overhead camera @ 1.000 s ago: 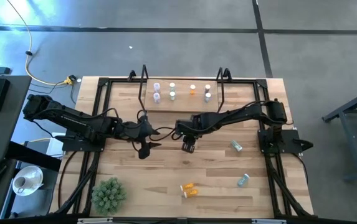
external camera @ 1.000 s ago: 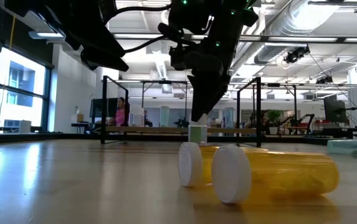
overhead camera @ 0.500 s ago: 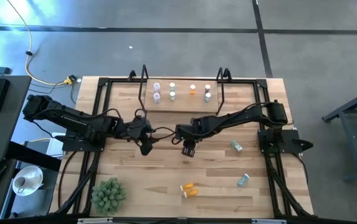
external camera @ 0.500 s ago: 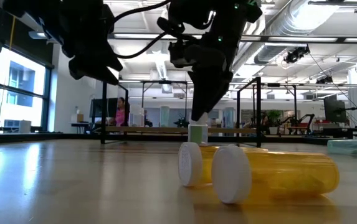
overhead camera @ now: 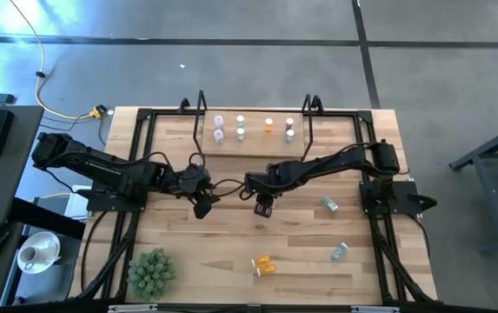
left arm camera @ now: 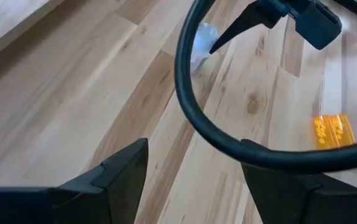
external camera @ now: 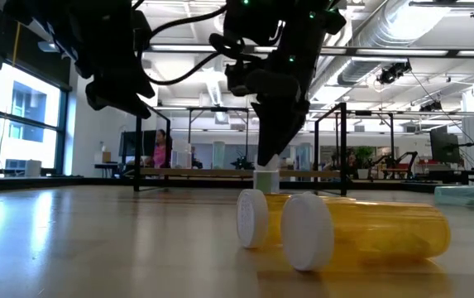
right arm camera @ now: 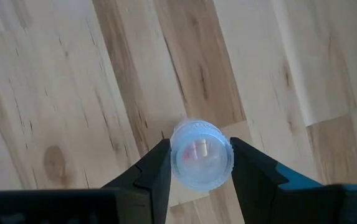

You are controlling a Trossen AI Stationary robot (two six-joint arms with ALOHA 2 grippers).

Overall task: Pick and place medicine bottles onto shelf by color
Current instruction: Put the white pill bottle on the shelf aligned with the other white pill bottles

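My right gripper (overhead camera: 264, 207) points down over the table's middle, its fingers on either side of a small whitish bottle (right arm camera: 201, 154), which also shows in the low view (external camera: 265, 178). My left gripper (overhead camera: 203, 207) is open and empty a little to the left of it. Two orange bottles (overhead camera: 264, 265) lie on their sides near the front edge. Two teal bottles (overhead camera: 329, 204) (overhead camera: 340, 252) lie at the right. The shelf (overhead camera: 253, 143) stands at the far side with several bottles upright on it. My right gripper pinches the whitish bottle between its two fingers (right arm camera: 159, 163), which meet the round sides near its top end (right arm camera: 177, 155). The fingers come from above, pointing down. The bottle stands upright below them; in the low view its bottom is level with the tabletop.
A green spiky plant ball (overhead camera: 151, 271) sits at the front left corner. A black cable (left arm camera: 190, 118) loops between the two arms. Black frame rails (overhead camera: 136, 165) run along the table's left and right sides. Bare wood lies between the grippers and the orange bottles.
My left gripper has stayed about in place and turned. My right gripper has settled slightly lower at the whitish bottle, which has shifted a touch sideways on the spot.
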